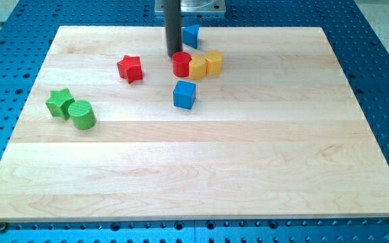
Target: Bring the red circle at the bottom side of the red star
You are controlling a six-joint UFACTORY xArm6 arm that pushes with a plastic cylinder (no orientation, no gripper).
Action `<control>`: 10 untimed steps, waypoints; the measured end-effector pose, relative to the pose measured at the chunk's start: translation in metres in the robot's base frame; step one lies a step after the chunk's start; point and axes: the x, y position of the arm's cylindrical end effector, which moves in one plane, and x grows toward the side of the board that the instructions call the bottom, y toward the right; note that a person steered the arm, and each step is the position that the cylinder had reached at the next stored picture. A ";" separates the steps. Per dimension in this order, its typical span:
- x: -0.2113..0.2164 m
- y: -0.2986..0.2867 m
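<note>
The red circle (pixel 181 65) sits near the view's top centre of the wooden board (pixel 201 175). The red star (pixel 130 68) lies to its left, a short gap apart. My tip (pixel 173 54) is the lower end of the dark rod and stands just at the circle's upper left edge, close to or touching it. A yellow block (pixel 198 67) touches the circle's right side.
A second yellow block (pixel 214 61) sits to the right of the first. A blue block (pixel 191 34) lies near the top edge, right of the rod. A blue cube (pixel 185 94) lies below the circle. A green star (pixel 59 102) and green cylinder (pixel 83 115) sit at the left.
</note>
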 end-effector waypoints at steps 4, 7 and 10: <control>0.049 -0.057; 0.082 -0.107; 0.211 -0.010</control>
